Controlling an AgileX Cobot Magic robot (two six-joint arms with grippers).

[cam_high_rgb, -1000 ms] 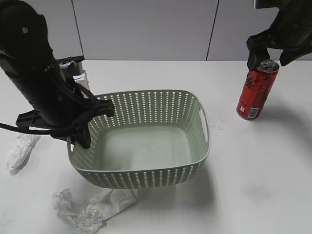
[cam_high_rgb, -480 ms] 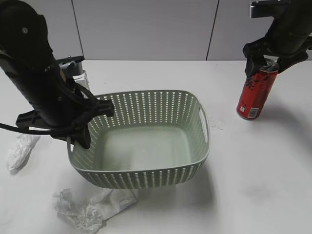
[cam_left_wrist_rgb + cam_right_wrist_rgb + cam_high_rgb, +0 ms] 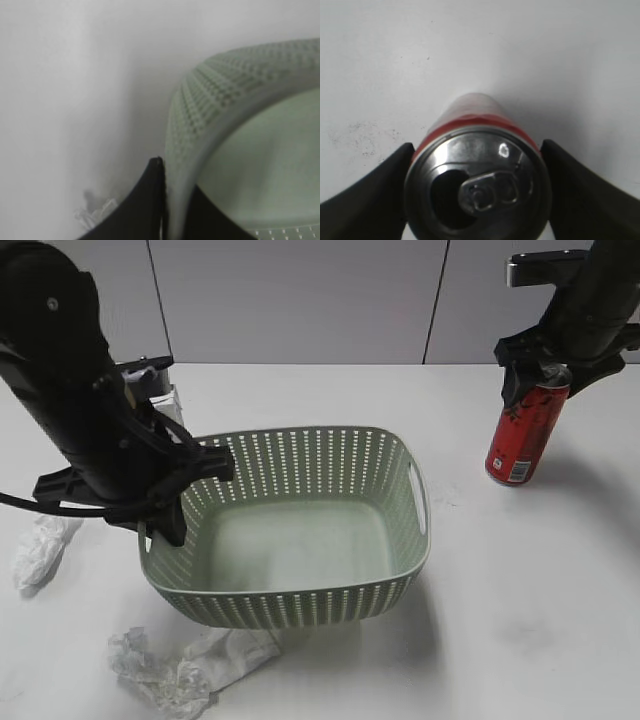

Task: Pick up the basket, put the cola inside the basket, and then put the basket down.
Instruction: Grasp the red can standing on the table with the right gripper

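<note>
Red cola point(image 3: 523, 435) stood upright between the right end effector's point(image 3: 544, 372) open jaws, not yet gripped. The basket point(image 3: 300, 525) was clamped by the left end effector point(image 3: 170, 502).

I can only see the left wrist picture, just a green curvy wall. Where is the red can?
Observer: The cola stands upright on the table, right of the basket and apart from it.
Operator: Is anything grabbing it?
Observer: The right gripper has a jaw on each side of the can's top; I cannot tell if they press it.
Operator: Is my basket on the table?
Observer: The left gripper holds its left rim; the basket looks tilted, with crumpled white paper in front of it.
</note>
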